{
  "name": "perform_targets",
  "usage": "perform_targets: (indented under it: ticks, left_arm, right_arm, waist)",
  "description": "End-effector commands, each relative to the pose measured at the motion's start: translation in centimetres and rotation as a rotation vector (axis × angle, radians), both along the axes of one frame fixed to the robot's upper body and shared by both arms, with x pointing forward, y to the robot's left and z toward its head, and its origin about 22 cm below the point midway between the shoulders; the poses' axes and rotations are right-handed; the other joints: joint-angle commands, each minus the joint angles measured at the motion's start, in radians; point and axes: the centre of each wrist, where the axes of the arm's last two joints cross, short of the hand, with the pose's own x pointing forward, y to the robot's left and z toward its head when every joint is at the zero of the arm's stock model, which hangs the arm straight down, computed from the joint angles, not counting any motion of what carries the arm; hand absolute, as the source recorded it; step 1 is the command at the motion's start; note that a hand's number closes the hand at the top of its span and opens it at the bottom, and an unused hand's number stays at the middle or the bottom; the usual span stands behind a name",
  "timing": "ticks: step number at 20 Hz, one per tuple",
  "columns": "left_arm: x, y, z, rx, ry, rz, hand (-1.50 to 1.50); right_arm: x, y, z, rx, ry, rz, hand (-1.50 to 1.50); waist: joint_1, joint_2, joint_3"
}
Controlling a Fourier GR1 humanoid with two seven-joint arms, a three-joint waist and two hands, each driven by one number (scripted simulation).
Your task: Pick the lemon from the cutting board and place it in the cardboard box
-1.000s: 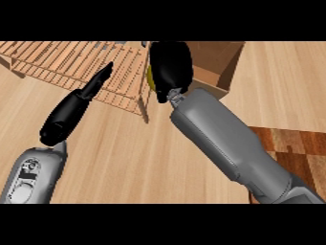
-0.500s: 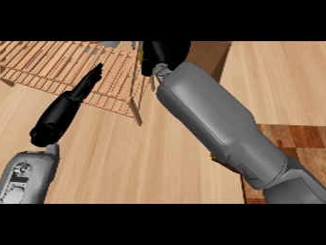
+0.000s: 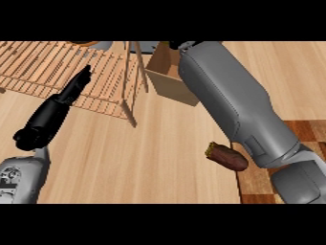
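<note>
The cardboard box [image 3: 167, 81] stands open at the top middle of the counter. My right forearm [image 3: 229, 100] reaches from the lower right up over the box. Only a dark sliver of my right hand [image 3: 175, 45] shows at the picture's top edge, above the box. The lemon is nowhere in view. The dark wooden cutting board [image 3: 315, 130] lies at the lower right, partly under my right arm. My left hand [image 3: 51, 117] lies at the left, open, its straight fingers pointing up toward the slatted rack and holding nothing.
A brown oblong vegetable [image 3: 227, 156] lies at the cutting board's left edge, beside my right forearm. A slatted wooden rack [image 3: 45, 67] fills the upper left, its leg close to the box. Bare counter [image 3: 144, 162] spreads between my arms.
My right arm has stretched forward over the box and its hand has slid past the top edge. The yellow lemon seen in that hand a second ago no longer shows. My left hand has barely moved.
</note>
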Motion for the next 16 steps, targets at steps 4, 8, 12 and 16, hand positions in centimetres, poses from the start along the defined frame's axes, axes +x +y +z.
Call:
perform_targets:
  ticks: [4,8,12,16]
  left_arm:
    - [0.2,0.4,0.8,0.001,0.003,0.019,0.00]
    - [-1.0,-1.0,-0.8,0.015,0.027,0.036,0.00]
    - [-0.7,0.7,-0.9,0.017,0.008,0.021,0.00]
    - [-0.1,2.2,0.7,-0.003,-0.005,0.040,0.00]
  right_arm:
    - [2.0,-5.3,-2.8,0.061,0.333,0.022,1.50]
    - [2.7,-8.1,-2.6,0.064,0.426,0.075,1.50]
    - [3.0,-10.6,-5.5,0.072,0.563,0.024,1.50]
    - [2.8,-10.9,-5.7,0.105,0.597,0.201,-1.50]
  waist:
    - [-0.021,-0.001,0.000]
    - [-0.032,-0.008,0.000]
    - [-0.019,0.000,0.000]
    - [-0.030,-0.006,0.000]
